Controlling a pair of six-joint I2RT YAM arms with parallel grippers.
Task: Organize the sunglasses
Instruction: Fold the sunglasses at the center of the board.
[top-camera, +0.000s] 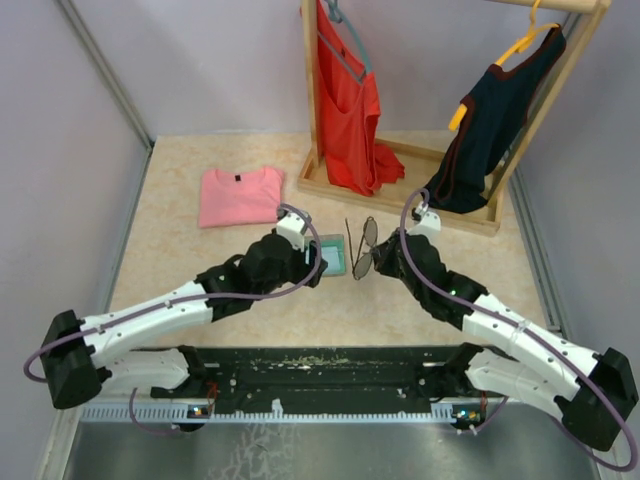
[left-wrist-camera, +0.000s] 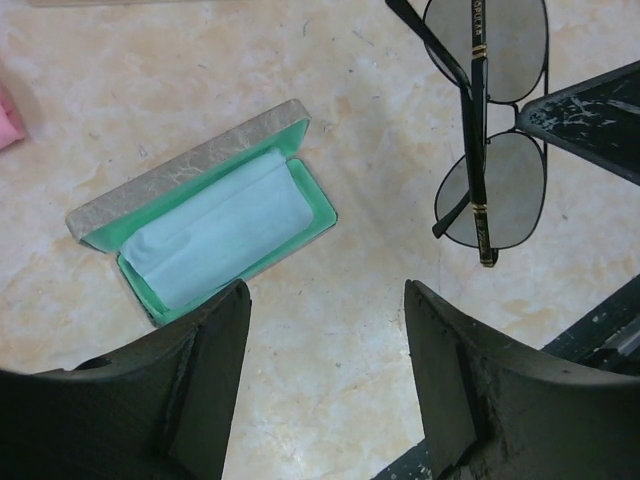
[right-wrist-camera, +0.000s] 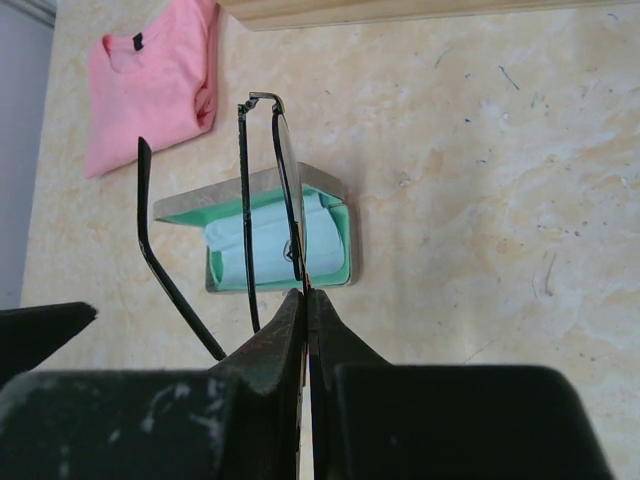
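The sunglasses (top-camera: 363, 246), dark wire frame with grey lenses, are held off the table by my right gripper (top-camera: 380, 256), which is shut on the frame edge (right-wrist-camera: 293, 225). They also show in the left wrist view (left-wrist-camera: 490, 130), one arm folded across the lenses. The grey case (top-camera: 331, 254) lies open on the table, green lining and light blue cloth (left-wrist-camera: 215, 235) inside. It also shows in the right wrist view (right-wrist-camera: 268, 240) beyond the glasses. My left gripper (top-camera: 312, 262) is open and empty, its fingers (left-wrist-camera: 215, 360) hovering high above the table.
A folded pink shirt (top-camera: 240, 195) lies at the back left. A wooden clothes rack (top-camera: 400, 190) with a red top (top-camera: 350, 110) and a dark top (top-camera: 490, 130) stands at the back right. Grey walls close the sides.
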